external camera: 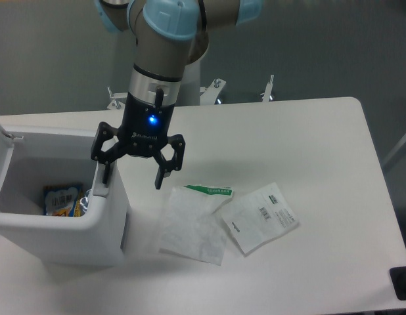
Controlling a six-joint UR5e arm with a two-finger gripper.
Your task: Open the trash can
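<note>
The large white boxy plastic trash can [65,226] with rounded corners stands at the left end of the table, its smooth matte walls running out of the picture at the left edge. It is open at the top: the flat white lid [2,157] stands raised at the far left, tilted up and back, and the inside of the bin is in plain sight. At the bottom of the bin lies a crinkled printed snack packet in blue and orange [62,199], with something shiny just beside it that is too small to identify.

The black two-finger gripper [133,177] hangs from a silver wrist with a blue light, under the arm's grey and light-blue joints. Its jaws are spread wide and grasp nothing. The left-hand finger in the picture [106,172] reaches down at the right rim of the trash can, where a small grey tab sits; whether it touches the rim cannot be told. The other finger [161,174] hangs over bare table.

The smooth white rectangular table [308,131] has rounded corners. Just right of the bin lie two flat packets, overlapping at one edge: a white textured packet with a green strip along its top [193,223], and a clear plastic packet with a barcode label [261,216], set askew. Behind the table's far edge stand metal clamps [267,88].
</note>
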